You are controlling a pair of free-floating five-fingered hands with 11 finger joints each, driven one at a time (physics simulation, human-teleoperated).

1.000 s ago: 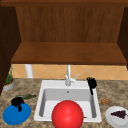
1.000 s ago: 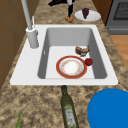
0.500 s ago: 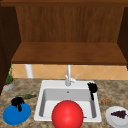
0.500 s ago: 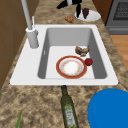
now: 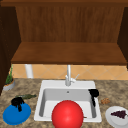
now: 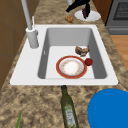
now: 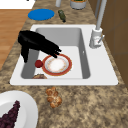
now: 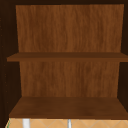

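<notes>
My right hand (image 7: 37, 43) hovers over the sink's (image 7: 100, 72) right part, its straight fingers (image 7: 55, 51) reaching toward a red-rimmed plate (image 7: 57, 65) with a white centre on the basin floor. It holds nothing. In the front view this right hand (image 5: 93, 93) hangs over the sink's right rim (image 5: 96, 110), behind a red round shape (image 5: 67, 115). Beside the plate (image 6: 71, 67) lie a small red fruit (image 6: 88, 61) and a brown piece of food (image 6: 82, 50). My left hand (image 5: 17, 102) floats above a blue plate (image 5: 16, 115) on the left counter.
A faucet (image 5: 68, 75) stands behind the basin. A green bottle (image 6: 68, 107) lies left of the sink. To the right are a pastry (image 7: 53, 97) and a white plate (image 7: 15, 105) with dark grapes. A potted plant (image 5: 8, 82) stands far left. Wooden shelves (image 8: 67, 106) hang overhead.
My right hand has sunk a little lower and nearer over the sink's right side. The left hand and the other things have stayed put.
</notes>
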